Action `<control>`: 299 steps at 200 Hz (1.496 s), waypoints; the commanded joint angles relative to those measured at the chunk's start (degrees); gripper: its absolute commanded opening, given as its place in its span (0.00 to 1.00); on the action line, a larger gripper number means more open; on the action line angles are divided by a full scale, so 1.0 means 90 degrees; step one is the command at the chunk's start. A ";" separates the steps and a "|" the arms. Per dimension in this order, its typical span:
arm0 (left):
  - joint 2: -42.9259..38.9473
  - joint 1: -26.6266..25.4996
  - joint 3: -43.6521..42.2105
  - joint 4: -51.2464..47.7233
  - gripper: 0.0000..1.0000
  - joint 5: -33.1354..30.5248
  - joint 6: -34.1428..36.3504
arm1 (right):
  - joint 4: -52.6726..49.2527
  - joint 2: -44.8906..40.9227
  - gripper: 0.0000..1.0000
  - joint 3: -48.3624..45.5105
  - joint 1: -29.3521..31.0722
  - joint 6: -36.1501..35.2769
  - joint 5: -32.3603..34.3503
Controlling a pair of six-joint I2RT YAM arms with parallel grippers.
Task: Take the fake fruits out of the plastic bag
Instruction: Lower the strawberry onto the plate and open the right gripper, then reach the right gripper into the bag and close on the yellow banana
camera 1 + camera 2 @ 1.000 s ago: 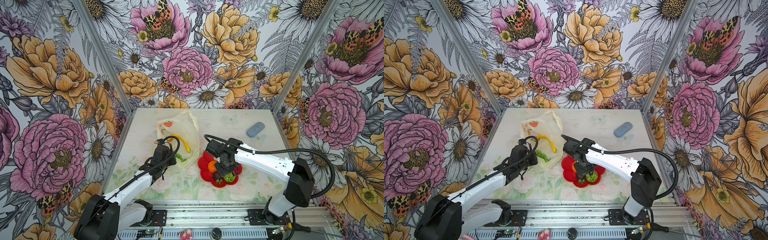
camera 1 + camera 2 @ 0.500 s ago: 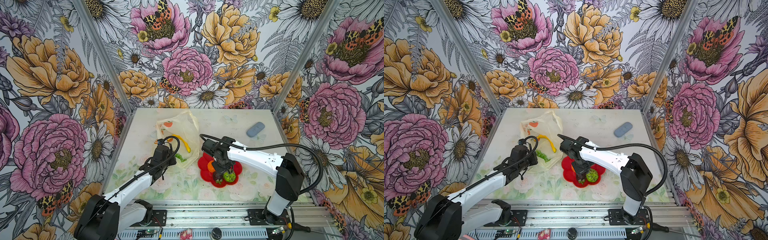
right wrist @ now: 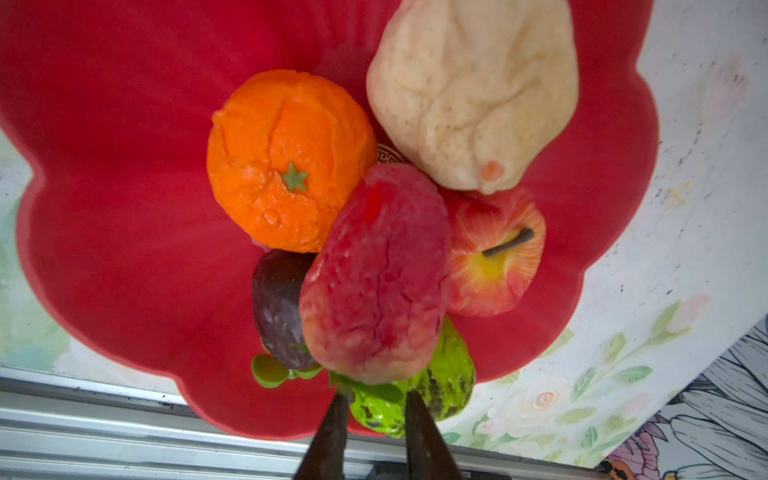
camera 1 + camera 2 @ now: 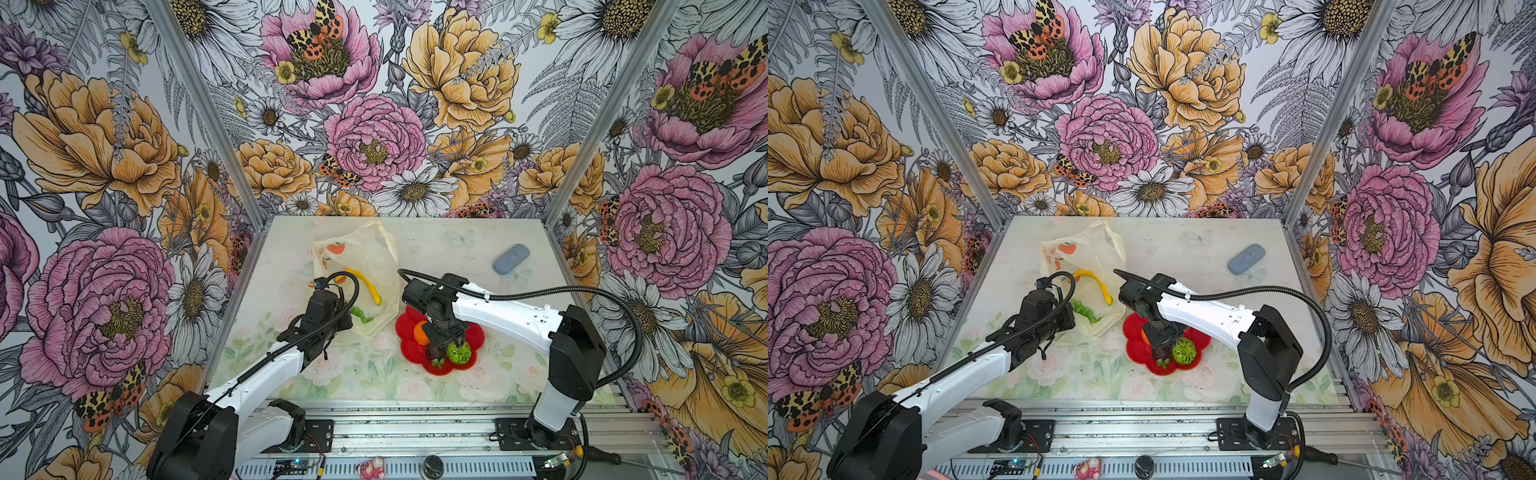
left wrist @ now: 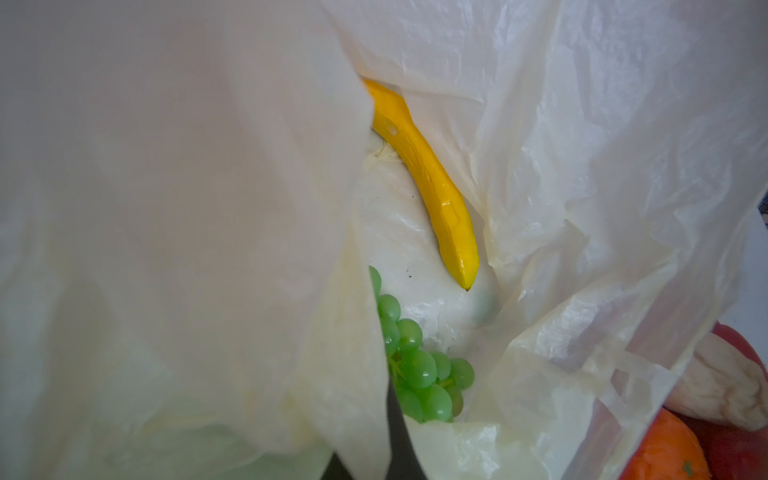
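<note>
The right fingers stand a little apart above a red flower-shaped plastic plate. Right at their tips lies the green leafy end of a red, wrinkled toy strawberry. It rests on top of a pile of fruit, and we judge it free of the fingers rather than pinched.

Moving outward from these fingers:
- just under the tips, a bumpy bright-green plastic fruit;
- close ahead on one side, a dark purple mangosteen with small green leaves;
- on the other side, a red-and-yellow toy apple with a dark stem;
- beyond those, a round plastic orange;
- farthest from the fingers, a pale cream pear.

All six sit bunched together on the plate.

The left fingers are closed on a fold of the thin, crinkly, cream-yellow translucent plastic bag, and the bag's mouth gapes. Just in front of them, inside the bag, lies a bunch of green toy grapes. Deeper in, a curved yellow plastic banana leans along the bag's wall. In both top views the bag lies on the pale floral surface, just beside the plate.

We judge the task well along. Six fruits are out on the plate, and the grapes and the banana remain to be taken from the bag. We cannot tell whether the folds hide anything more.
</note>
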 commanded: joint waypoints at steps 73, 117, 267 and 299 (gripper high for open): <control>-0.0158 0.0032 -0.0097 0.0062 0.00 -0.0054 0.0105 | 0.0094 -0.0758 0.57 0.0203 -0.0016 0.0058 0.0362; -0.0214 0.0034 -0.0105 0.0048 0.00 -0.0094 0.0089 | 0.0453 -0.1207 0.59 0.0416 0.0191 0.0163 0.0757; -0.3387 0.0243 -0.1531 -0.2159 0.00 -0.0384 -0.2930 | 0.4336 0.0310 0.49 0.0924 0.1111 0.0814 0.0660; -0.3730 0.0824 -0.1525 -0.2791 0.00 -0.0432 -0.3171 | 0.4373 0.1135 0.49 0.1465 0.1135 0.0786 0.0661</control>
